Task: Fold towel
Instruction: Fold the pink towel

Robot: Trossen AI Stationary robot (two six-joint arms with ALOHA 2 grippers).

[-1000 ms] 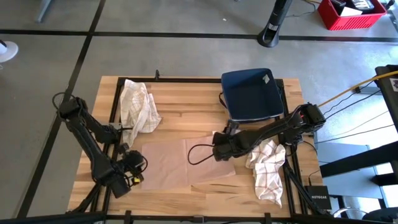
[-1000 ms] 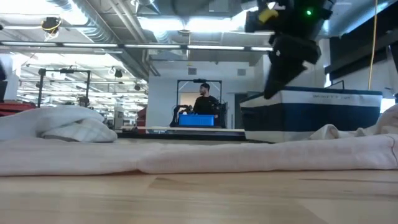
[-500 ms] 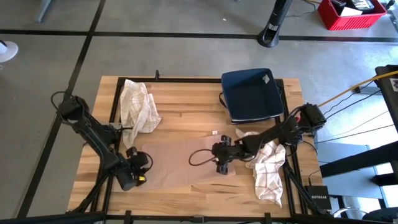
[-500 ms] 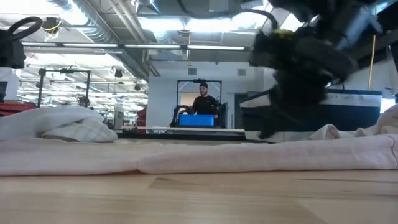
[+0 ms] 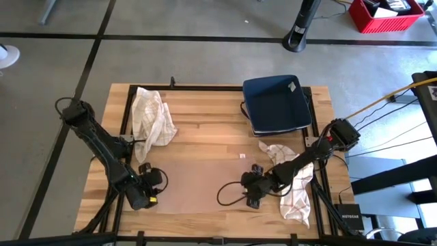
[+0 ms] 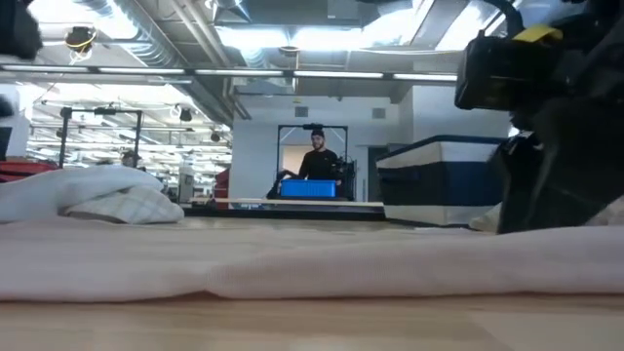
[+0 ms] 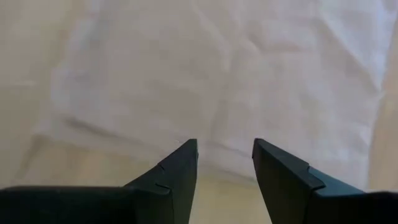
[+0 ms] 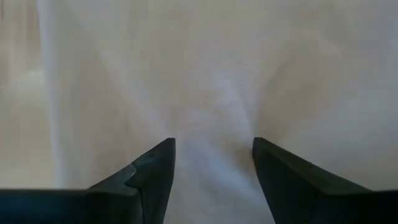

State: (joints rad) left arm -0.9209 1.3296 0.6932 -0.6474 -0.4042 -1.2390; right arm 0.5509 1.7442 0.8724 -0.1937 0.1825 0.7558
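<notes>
towel now spread flat | right gripper moved to front edge

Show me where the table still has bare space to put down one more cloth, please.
Bare wood lies between the checked cloth and the blue bin, above the flat towel. A narrow strip runs below the towel. The lower right is crowded: the crumpled checked cloth and right claw.

A wooden worktop carries a pale towel spread flat. Beyond the towel lies a crumpled checked cloth and a dark blue bin; beside it, another checked cloth lies crumpled.
</notes>
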